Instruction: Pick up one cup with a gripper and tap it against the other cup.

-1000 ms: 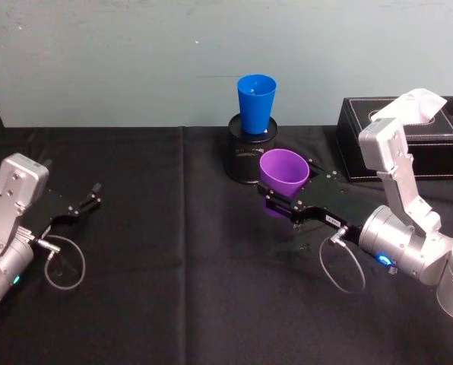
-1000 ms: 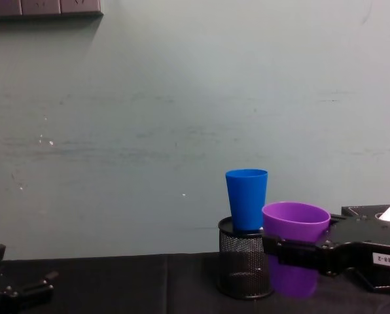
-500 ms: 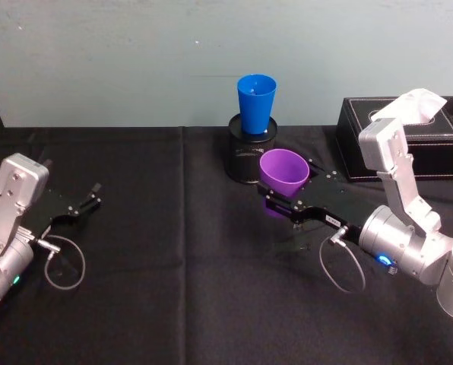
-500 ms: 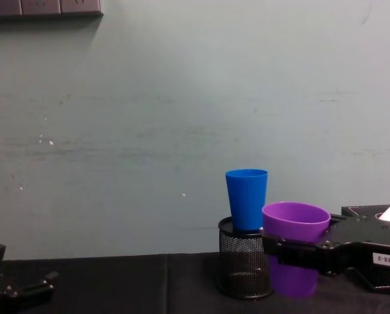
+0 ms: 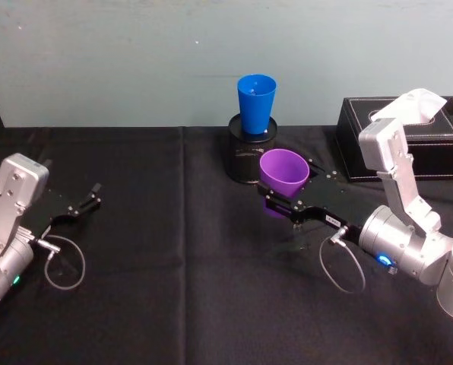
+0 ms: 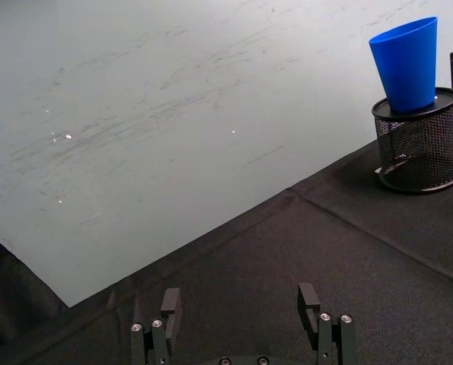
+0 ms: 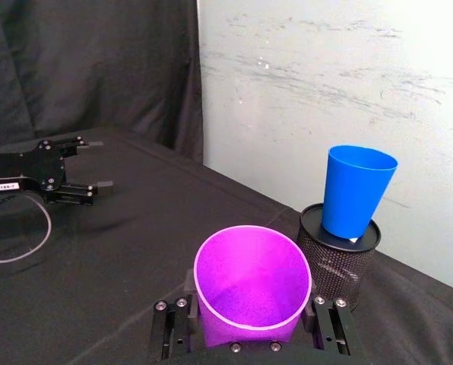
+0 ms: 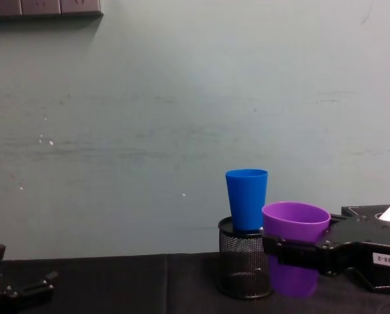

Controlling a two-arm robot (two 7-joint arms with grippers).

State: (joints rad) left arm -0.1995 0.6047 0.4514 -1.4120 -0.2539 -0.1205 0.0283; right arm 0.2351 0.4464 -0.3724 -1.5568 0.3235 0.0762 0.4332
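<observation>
Purple cup (image 5: 283, 171), where is it sitting just now?

It is standing upright between the fingers of the right hand (image 5: 288, 187), just in front of the mesh pen holder (image 5: 245, 156), toward the back of the worktop (image 5: 181, 266). Its mouth is facing up, and the right wrist view is showing bare purple wall inside it (image 7: 251, 285).

Is it resting on the cloth or hanging clear of it?

I cannot tell. From the chest camera its base (image 8: 296, 242) is showing about level with the foot of the holder (image 8: 244, 265).

And the blue cup (image 5: 256, 103)?

It is sitting base-down on top of the upturned pen holder, upright, with all of its body rising above the mesh rim (image 6: 406, 65). The purple rim is sitting lower than the blue rim and nearer the robot. The two cups are looking apart in the head view, though they are overlapping from the chest (image 8: 247, 199).

How is the right hand holding?

Its two black fingers are pressing on opposite sides of the purple cup below the rim, closed as far as the cup is allowing (image 7: 251, 328).

And the other arm?

The left hand (image 5: 90, 199) is lying low on the worktop's left side, well apart from both cups, with its fingers spread and holding nothing (image 6: 238, 312).
</observation>
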